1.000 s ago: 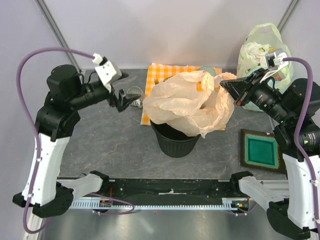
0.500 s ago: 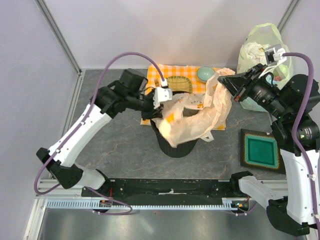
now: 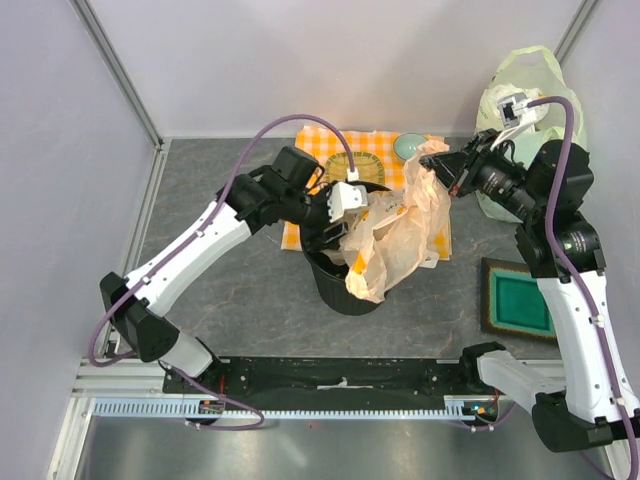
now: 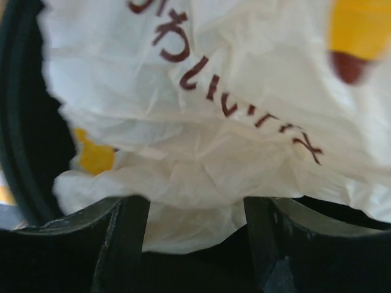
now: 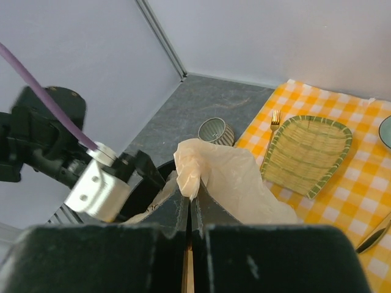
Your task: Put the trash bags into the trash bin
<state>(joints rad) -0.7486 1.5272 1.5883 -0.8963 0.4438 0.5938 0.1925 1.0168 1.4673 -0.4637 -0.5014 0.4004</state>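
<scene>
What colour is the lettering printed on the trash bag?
Dark reddish-brown lettering on the pale trash bag, clearest in the left wrist view.

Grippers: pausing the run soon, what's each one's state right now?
Left gripper: open, fingers apart at the trash bag.
Right gripper: shut on the trash bag.

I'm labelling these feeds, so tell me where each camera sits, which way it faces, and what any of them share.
Top external: above and behind the bases, looking down at the table; both arms show, with the trash bag draped over the trash bin.
Left wrist: on the left arm, facing the bag at close range; its own fingers show at the bottom.
Right wrist: looks down past the right gripper, which pinches the bag, toward the left gripper.
All three views share the bag.
</scene>
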